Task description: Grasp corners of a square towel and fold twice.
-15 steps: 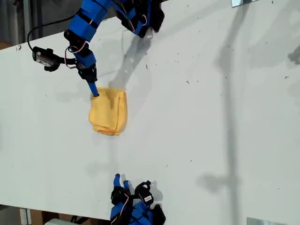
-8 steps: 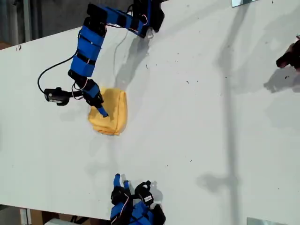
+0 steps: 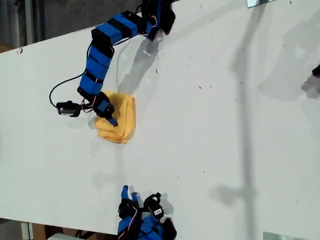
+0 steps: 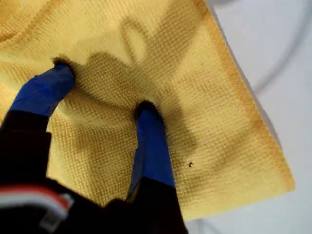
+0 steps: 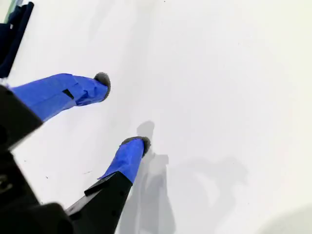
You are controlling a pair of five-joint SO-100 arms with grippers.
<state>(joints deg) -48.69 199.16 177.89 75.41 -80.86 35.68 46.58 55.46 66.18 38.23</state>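
Towel (image 3: 118, 120) lay folded into a small wad on the white table (image 3: 210, 130), toward the exterior view's left. First gripper (image 3: 113, 120) reached down from the exterior view's top, fingers (image 4: 148, 141) spread apart, both tips pressed into the cloth's top layer, nothing pinched between them. Second gripper (image 3: 128, 191) sat folded near the exterior view's bottom edge, well apart from the towel, fingers (image 5: 129, 158) parted over bare table.

The white surface (image 3: 210, 130) fills most of the exterior view and carries scattered dark specks. Long grey shadows cross its right half.
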